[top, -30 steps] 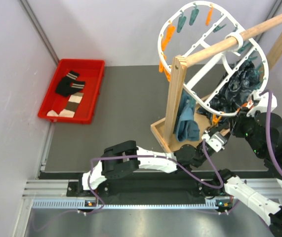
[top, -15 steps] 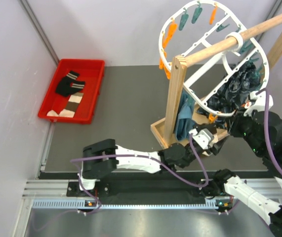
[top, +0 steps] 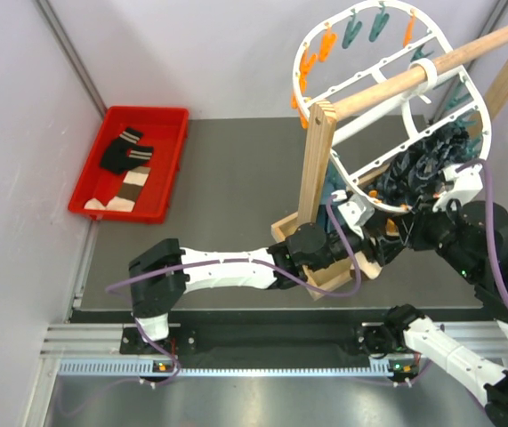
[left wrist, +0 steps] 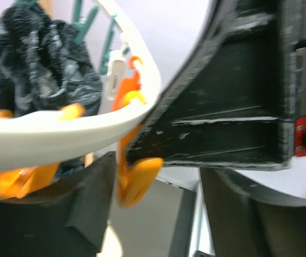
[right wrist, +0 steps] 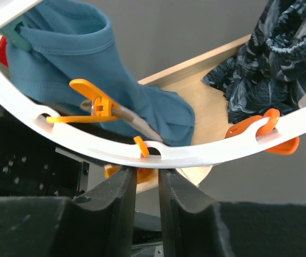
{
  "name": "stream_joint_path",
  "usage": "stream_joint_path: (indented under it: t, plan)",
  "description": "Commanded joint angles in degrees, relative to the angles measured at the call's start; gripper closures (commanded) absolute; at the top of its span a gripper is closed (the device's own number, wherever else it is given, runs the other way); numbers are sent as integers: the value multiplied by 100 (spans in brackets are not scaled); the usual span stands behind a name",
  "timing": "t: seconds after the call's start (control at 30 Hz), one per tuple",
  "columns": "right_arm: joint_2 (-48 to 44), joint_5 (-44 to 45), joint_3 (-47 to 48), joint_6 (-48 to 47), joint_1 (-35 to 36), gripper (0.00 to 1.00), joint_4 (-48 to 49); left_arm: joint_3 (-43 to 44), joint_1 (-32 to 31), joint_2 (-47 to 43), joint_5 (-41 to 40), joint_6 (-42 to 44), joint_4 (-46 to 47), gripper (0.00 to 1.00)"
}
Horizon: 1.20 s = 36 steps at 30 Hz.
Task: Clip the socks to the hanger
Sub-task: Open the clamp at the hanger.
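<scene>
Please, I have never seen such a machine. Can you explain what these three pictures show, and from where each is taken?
Two robot arms stand at the edge of a table. One picture looks down from above; the other two come from a camera on each wrist. On the table a red tray holds socks. A white hanger with pegs hangs on a wooden pole; a dark cloth and a blue cloth hang from it. The left hand is open near the rim. The right hand seems to pinch an orange peg.
</scene>
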Motion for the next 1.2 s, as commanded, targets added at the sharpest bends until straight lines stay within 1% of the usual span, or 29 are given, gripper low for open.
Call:
stream_joint_path:
  t: [0.0, 0.07, 0.1, 0.13, 0.17, 0.3, 0.43, 0.47, 0.53, 0.57, 0.6, 0.67, 0.7, 0.8, 0.97, 1.07, 1.17]
  plan:
    - [-88, -227, 271, 127, 59, 100, 332, 324, -47, 32, 433, -195, -154, 35]
    - [-106, -253, 298, 127, 59, 100, 323, 289, -39, 23, 442, -195, -110, 42]
    - [-97, -270, 298, 145, 59, 100, 314, 280, -39, 14, 442, -212, -92, 47]
    - [-106, -271, 289, 145, 59, 100, 314, 280, -47, 14, 442, -204, -101, 54]
    - [-114, -227, 280, 162, 59, 100, 314, 280, -47, 14, 451, -195, -127, 56]
    - [-150, -87, 289, 162, 59, 100, 288, 219, -56, -64, 285, -37, -312, 56]
    - [-167, 63, 263, 110, 68, 100, 288, 95, -56, -56, 65, 16, -260, 56]
    - [-176, 29, 263, 118, 59, 100, 297, 122, -56, -39, 30, 59, -233, 58]
    - [-185, -24, 271, 162, 68, 99, 332, 218, -65, 40, 3, 69, -233, 65]
    - [-202, -59, 280, 180, 68, 93, 332, 253, -65, 58, 3, 103, -242, 69]
    - [-211, -68, 298, 197, 59, 77, 323, 306, -65, 93, -6, 104, -294, 77]
    - [-290, -34, 324, 189, 68, 65, 297, 315, -65, 111, -23, 86, -294, 85]
    - [-308, -25, 376, 197, 59, 54, 262, 315, -65, 102, -32, 69, -303, 93]
    - [-413, -51, 412, 198, 59, 50, 253, 315, -47, 102, -41, 51, -312, 100]
    - [-361, -357, 245, 136, 68, 50, 349, 350, -65, 93, -50, 25, -347, 100]
    - [-378, -551, 114, 162, 59, 50, 569, 403, -65, 128, -76, 7, -417, 100]
    - [-343, -526, 8, 162, 68, 50, 613, 412, -65, 128, -76, -2, -417, 100]
